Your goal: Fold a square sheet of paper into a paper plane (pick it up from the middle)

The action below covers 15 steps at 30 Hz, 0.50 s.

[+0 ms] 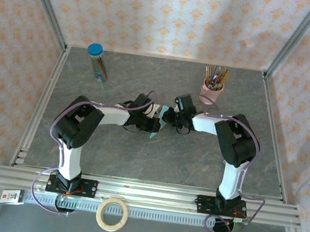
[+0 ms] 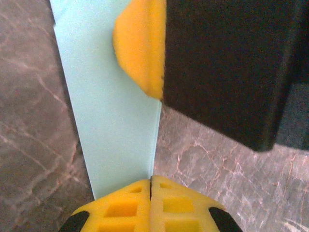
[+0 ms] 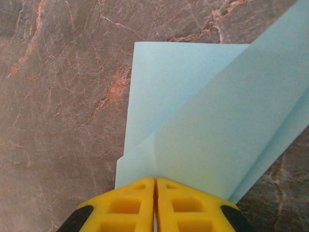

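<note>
Grey marbled table (image 1: 136, 165) inside patterned walls. Leftward, left gripper (image 2: 150, 186) clamped shut on an edge of the square sheet of paper (image 2: 116, 135), partly folded, near mid-table between both arms. Rightward, right gripper (image 3: 154, 186) pinched shut on another edge. Risk of tearing if pulled apart. Risk of a skewed crease or slipped edge under uneven tension.

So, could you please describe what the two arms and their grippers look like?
Both the left arm and right arm have white tube links, bulky black joints and a thin lilac cable looping alongside, on black base plates. The left gripper and right gripper have yellow fingers moulded with square recesses, turning black farther back.
</note>
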Each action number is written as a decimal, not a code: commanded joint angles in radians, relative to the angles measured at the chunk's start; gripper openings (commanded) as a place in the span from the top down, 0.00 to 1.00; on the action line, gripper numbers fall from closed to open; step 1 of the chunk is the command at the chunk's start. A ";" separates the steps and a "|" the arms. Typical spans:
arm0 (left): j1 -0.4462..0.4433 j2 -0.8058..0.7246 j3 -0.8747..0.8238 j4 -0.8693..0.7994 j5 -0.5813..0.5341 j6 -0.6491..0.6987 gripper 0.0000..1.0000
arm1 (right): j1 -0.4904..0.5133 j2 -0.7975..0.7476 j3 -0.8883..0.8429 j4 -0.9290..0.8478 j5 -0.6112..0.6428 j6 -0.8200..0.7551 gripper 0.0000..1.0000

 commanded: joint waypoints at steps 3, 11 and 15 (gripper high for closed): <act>-0.024 -0.035 -0.034 -0.134 -0.016 0.025 0.98 | -0.013 0.089 -0.020 -0.065 0.085 0.008 0.90; -0.037 -0.035 -0.051 -0.144 -0.028 0.017 0.98 | -0.015 0.093 -0.021 -0.063 0.085 0.009 0.90; -0.046 -0.043 -0.058 -0.141 -0.030 0.007 0.98 | -0.015 0.095 -0.021 -0.063 0.087 0.009 0.90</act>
